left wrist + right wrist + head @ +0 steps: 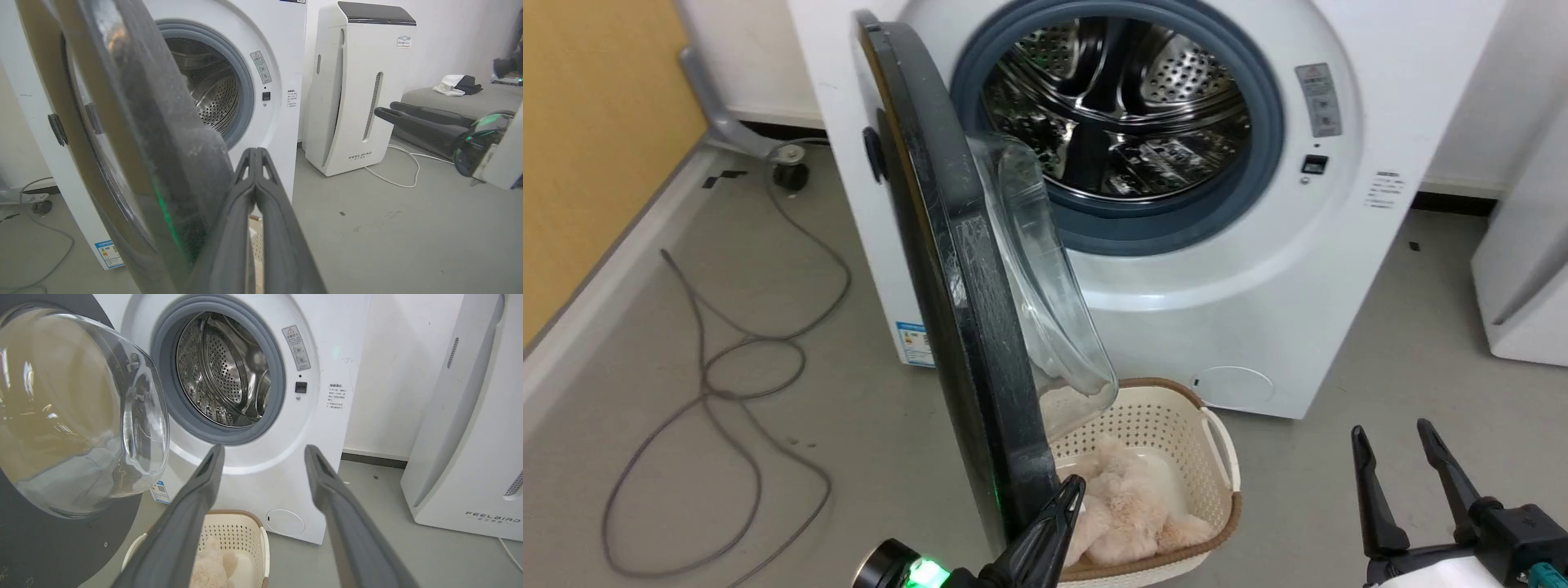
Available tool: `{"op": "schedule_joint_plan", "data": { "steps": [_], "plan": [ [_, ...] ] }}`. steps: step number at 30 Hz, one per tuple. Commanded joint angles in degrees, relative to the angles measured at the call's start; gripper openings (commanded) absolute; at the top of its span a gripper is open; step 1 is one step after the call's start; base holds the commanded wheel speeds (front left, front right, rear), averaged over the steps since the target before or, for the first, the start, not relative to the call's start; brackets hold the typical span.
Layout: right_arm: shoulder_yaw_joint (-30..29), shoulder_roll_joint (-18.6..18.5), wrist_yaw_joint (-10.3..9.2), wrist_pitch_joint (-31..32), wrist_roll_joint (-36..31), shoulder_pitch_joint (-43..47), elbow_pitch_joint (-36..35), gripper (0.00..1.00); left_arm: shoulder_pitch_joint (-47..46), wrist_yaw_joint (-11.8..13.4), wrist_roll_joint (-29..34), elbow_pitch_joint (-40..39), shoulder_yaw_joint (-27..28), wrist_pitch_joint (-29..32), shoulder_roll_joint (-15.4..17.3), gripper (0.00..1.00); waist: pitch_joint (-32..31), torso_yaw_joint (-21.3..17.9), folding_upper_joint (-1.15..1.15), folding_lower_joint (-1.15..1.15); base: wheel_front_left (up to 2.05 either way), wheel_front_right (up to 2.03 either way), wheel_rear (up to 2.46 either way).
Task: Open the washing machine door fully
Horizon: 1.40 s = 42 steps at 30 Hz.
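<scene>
Standing edge-on from eleven to six o'clock in the head view, the washing machine door (956, 269) hangs swung out from the washing machine (1241, 327), its glass bowl over a basket (1168, 420). At six o'clock the left gripper (1076, 488) sits by its rim, contact unclear; the left wrist view shows those fingers (241, 212) pressed together, empty. At four o'clock the right gripper (1390, 426) gapes, free.

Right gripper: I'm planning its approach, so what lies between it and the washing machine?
Bare grey floor, as the head view shows, between the right gripper and the washing machine. The cream basket sits further left.
</scene>
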Motion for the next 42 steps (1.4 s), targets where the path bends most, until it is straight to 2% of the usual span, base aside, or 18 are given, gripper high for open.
{"op": "schedule_joint_plan", "data": {
  "steps": [1, 12, 21, 35, 42],
  "plan": [
    [0.1, 0.3, 0.03, -0.2, 0.3, 0.5, 0.1, 1.0, 0.5, 0.1, 0.0, 0.3, 0.9, -0.2, 0.4, 0.0, 0.1, 0.9, 0.0, 0.0, 0.0, 0.0, 0.0],
    [0.7, 0.3, 0.03, -0.2, 1.2, 0.7, 0.4, 1.0, 1.5, 0.1, 0.2, -0.1, 2.7, -0.2, 0.6, 0.0, 0.2, 7.5, 0.0, 0.0, 0.0, 0.0, 0.0],
    [1.1, 0.3, 0.03, -0.2, 1.1, 0.3, 0.5, 1.0, 1.4, 1.1, -0.1, 0.1, 6.9, -0.2, 1.9, 0.0, 0.4, 11.6, 0.0, 0.0, 0.0, 0.0, 0.0],
    [1.5, 0.3, 0.03, -0.2, 0.5, -0.2, 0.6, 1.0, -2.1, 2.7, -4.3, 5.4, 20.6, -0.2, 6.3, 0.0, 1.6, 12.9, 0.0, 0.0, 0.0, 0.0, 0.0],
    [1.9, 0.3, 0.03, -0.2, -0.2, -1.0, 0.8, 1.0, -6.2, 3.6, -6.2, 9.3, 25.6, -0.2, 7.7, 0.0, 3.2, 12.6, 0.0, 0.0, 0.0, 0.0, 0.0]
  ]
}}
